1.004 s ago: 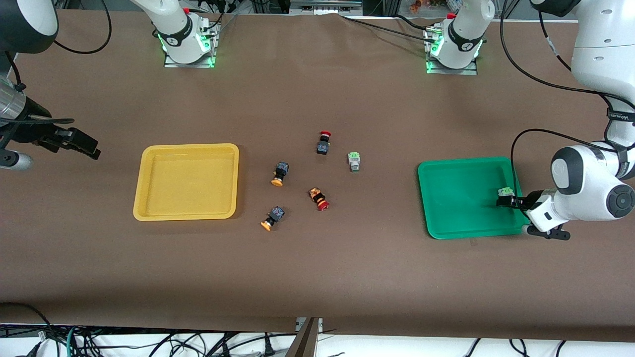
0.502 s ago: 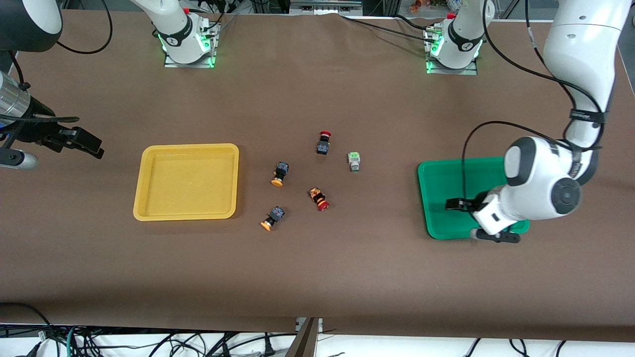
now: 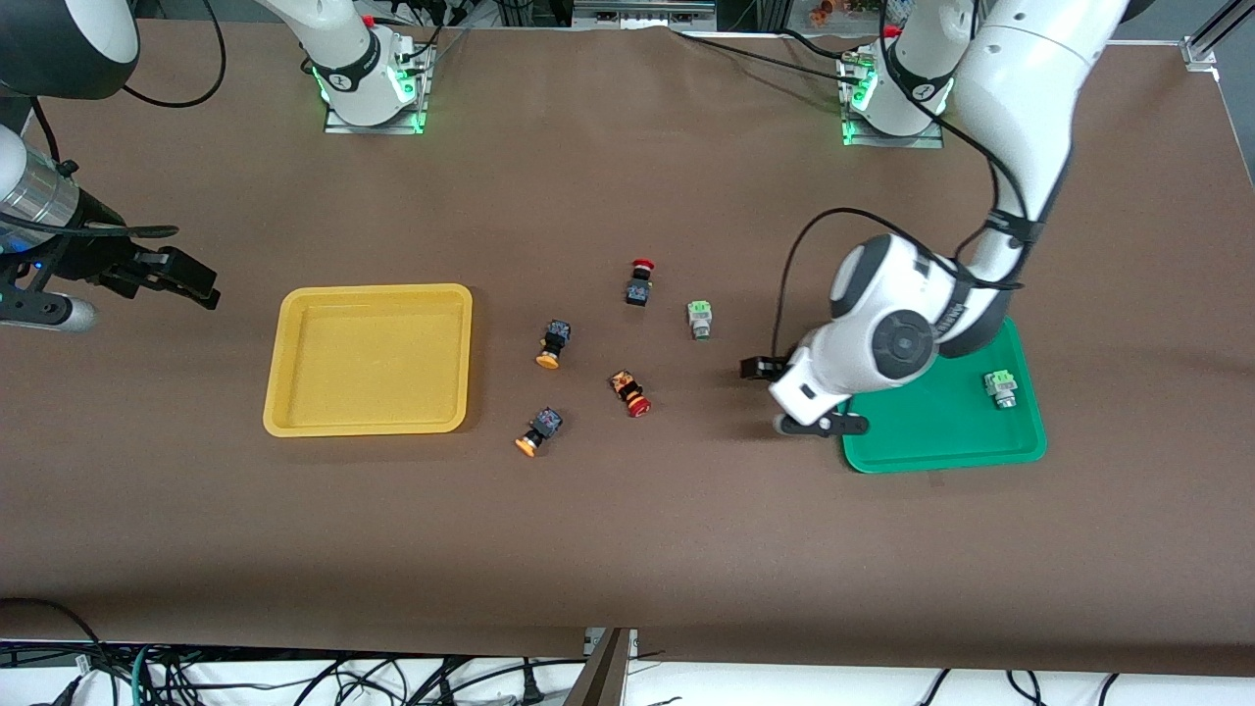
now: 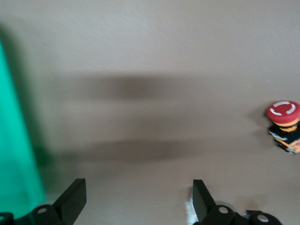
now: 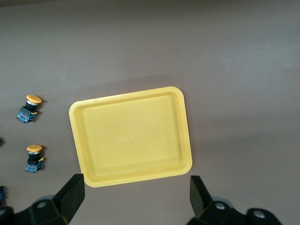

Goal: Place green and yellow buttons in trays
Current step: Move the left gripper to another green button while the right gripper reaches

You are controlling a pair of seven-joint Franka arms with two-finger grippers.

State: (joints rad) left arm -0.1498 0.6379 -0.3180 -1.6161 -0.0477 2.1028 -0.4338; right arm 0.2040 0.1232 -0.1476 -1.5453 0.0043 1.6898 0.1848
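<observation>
Looking across the brown surface (image 3: 627,549), you have the two trays as the biggest items. The yellow tray (image 3: 284,392) sits toward the right arm's end, nothing in it. The green tray (image 3: 941,451) sits toward the left arm's end, partly covered by the left arm.

Left tool (image 3: 751,369): it hangs over bare surface just beside the green tray's edge, between that tray and the cluster of buttons. Fingers (image 4: 75,204) spread wide, nothing between them. In the left wrist view you see the tray's green edge and one red-capped button (image 4: 284,123).

Right tool (image 3: 196,284): up over the surface at the right arm's end, apart from the yellow tray. Fingers (image 5: 72,194) wide apart, nothing held. Its wrist view looks down on the whole yellow tray and the two yellow buttons.

Buttons, your task pieces:
- One green button (image 3: 1000,387) lies inside the green tray, near the rim at the left arm's end.
- The other green button (image 3: 699,319) lies on the surface in the middle cluster, between the trays.
- One yellow button (image 3: 553,344) lies on its side in the cluster, cap pointing toward the front camera.
- The second yellow button (image 3: 538,430) lies nearer the front camera, also on its side.

Two red-capped buttons share the cluster: one (image 3: 639,282) beside the loose green button, one (image 3: 630,392) nearer the camera.
</observation>
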